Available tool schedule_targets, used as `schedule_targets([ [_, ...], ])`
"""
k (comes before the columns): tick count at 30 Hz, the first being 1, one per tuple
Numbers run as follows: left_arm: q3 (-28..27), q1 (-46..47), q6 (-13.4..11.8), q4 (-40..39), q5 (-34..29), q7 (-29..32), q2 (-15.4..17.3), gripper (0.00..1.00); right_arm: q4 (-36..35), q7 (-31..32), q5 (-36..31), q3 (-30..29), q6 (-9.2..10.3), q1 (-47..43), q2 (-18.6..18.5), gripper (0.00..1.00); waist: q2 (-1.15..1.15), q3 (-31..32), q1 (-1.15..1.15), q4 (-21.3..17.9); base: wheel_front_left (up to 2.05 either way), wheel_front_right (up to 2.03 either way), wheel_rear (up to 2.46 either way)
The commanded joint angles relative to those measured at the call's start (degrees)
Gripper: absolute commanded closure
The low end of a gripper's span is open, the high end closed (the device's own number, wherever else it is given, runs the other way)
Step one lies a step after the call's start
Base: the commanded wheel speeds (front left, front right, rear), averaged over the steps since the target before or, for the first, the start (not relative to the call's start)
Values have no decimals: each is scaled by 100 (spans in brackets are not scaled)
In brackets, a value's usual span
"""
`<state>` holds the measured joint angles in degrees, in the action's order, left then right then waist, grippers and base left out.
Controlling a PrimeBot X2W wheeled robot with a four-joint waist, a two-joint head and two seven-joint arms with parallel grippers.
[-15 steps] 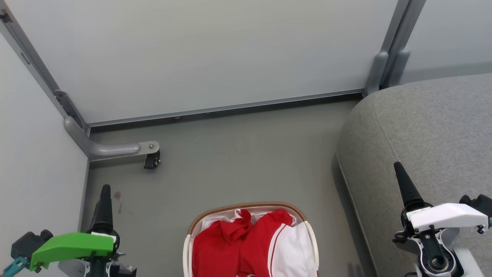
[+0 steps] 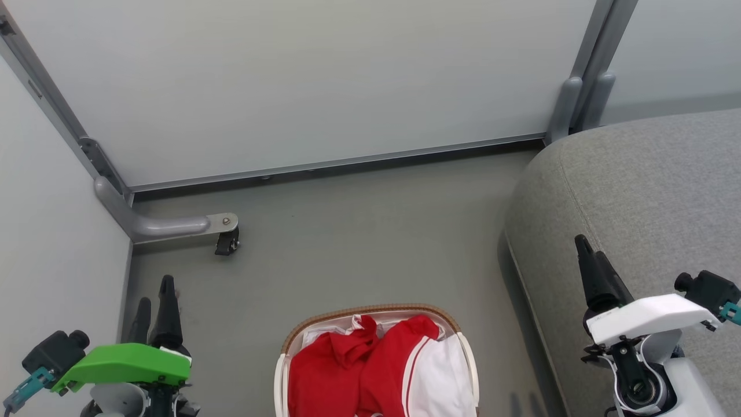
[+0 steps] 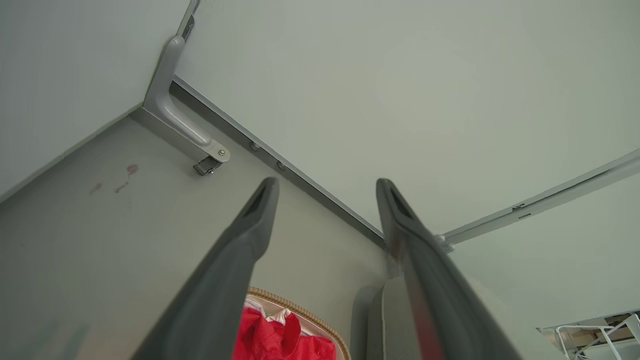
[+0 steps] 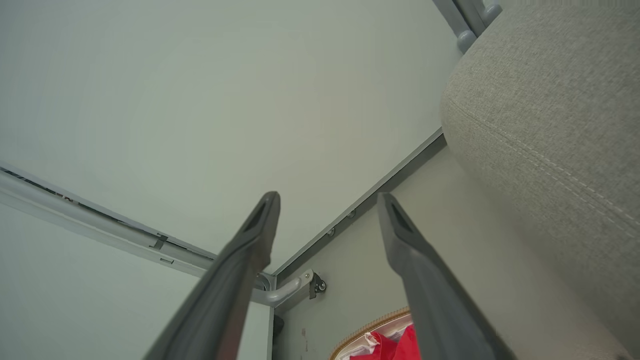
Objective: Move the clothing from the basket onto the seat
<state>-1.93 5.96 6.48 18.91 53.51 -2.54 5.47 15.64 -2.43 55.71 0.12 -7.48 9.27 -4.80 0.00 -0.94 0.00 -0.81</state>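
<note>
left gripper (image 2: 155, 296), fingers spread with nothing between them, hangs at the lower left beside the pale side panel (image 2: 52, 231). bare grey floor (image 2: 359, 231) lies open between the caster foot (image 2: 227, 240), the basket (image 2: 370, 310) and the seat (image 2: 637, 191), whose rounded edge stands near the basket's right side. right gripper (image 2: 589, 250), likewise spread and empty, shows against the seat's left edge. the basket's near part is cut off by the bottom edge of the head view. it holds the clothing (image 2: 347, 370), red with a white striped panel, heaped inside.
</note>
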Motion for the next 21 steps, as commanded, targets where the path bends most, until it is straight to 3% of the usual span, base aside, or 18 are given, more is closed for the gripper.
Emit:
schedule_targets([
  [1, 7, 117, -36, -54, -233, -67, 85, 0, -78, -76, -252, 35, -1, 177, -73, 0, 0, 3, 0, -4, 0, 0, 0],
  [21, 291, 75, -119, -18, -1816, -428, 191, 0, -11, -443, -1774, 321, -1, 309, -194, 0, 0, 34, 0, -20, 0, 0, 0],
])
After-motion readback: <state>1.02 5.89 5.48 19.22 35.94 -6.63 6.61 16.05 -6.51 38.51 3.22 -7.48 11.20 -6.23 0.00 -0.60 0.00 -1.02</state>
